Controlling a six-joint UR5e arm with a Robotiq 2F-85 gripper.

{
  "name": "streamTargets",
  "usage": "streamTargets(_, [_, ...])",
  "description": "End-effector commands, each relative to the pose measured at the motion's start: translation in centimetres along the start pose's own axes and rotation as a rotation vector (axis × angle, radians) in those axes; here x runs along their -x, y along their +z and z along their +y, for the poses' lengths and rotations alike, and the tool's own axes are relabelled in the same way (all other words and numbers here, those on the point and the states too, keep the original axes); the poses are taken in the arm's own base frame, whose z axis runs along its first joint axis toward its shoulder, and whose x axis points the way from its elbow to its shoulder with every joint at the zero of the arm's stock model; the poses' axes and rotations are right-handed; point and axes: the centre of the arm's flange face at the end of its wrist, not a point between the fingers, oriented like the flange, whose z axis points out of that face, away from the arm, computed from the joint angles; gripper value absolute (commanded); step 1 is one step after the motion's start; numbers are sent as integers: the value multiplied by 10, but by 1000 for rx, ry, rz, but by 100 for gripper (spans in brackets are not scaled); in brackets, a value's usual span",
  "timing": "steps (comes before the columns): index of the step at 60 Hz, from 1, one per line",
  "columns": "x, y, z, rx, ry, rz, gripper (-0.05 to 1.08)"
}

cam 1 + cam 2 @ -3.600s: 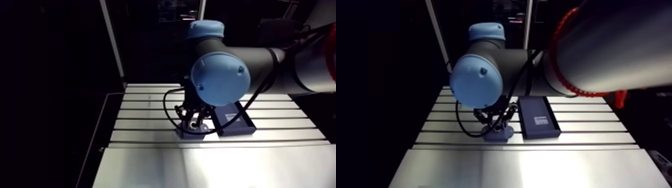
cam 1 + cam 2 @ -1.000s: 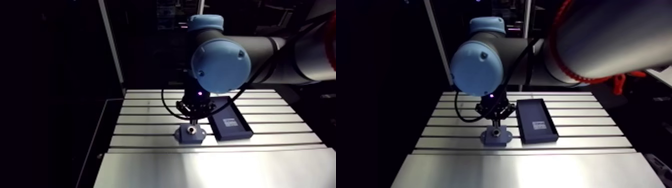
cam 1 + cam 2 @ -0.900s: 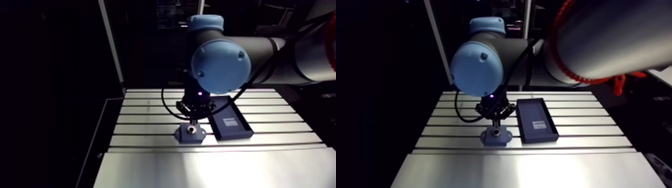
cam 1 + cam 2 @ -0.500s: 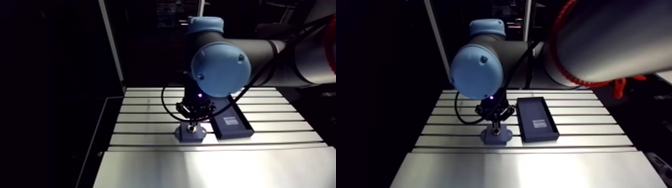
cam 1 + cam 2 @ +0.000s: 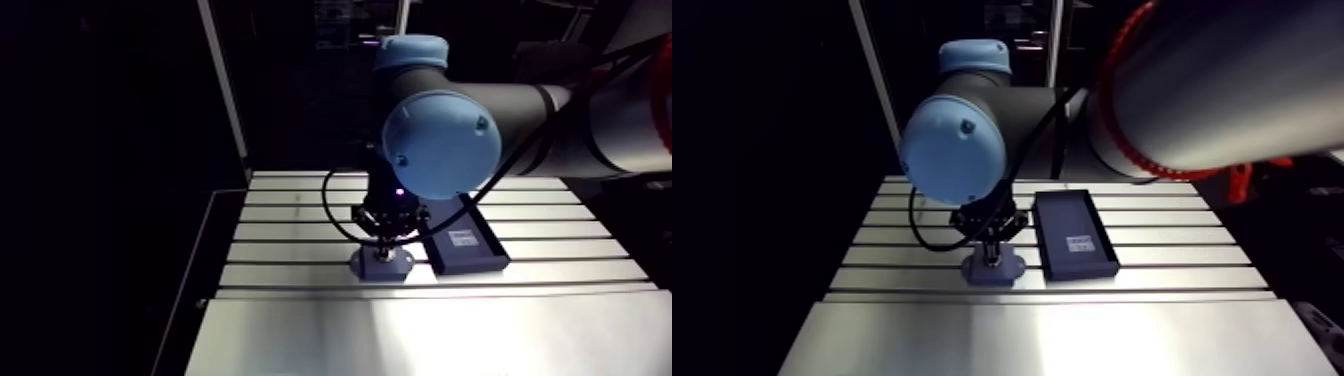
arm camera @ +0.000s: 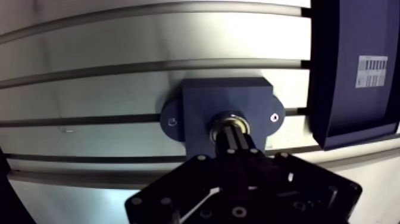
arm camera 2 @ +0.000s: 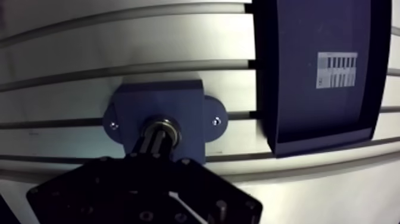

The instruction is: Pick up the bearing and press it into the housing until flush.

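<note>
The gripper stands straight down on the blue housing on the slotted table in the arm view, with a dark tray just beside the housing. In the wrist view its fingers are closed together, gripping nothing, their tips on the bearing in the housing's bore. A white label lies in the tray.

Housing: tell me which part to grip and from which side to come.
Probably best: grip the raised square body of the housing from straight above, jaws across its two flat faces, the far one and the one nearest the pincer. The rounded ears stick out on the other two sides, one towards the tray, and look too low and thin.
</note>
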Motion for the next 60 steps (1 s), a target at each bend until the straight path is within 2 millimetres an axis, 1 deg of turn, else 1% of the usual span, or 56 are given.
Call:
streamTargets(1, [-2,2,0,0,-7,10,89])
streamTargets(60, [-1,7,-1,3,-10,-2,89])
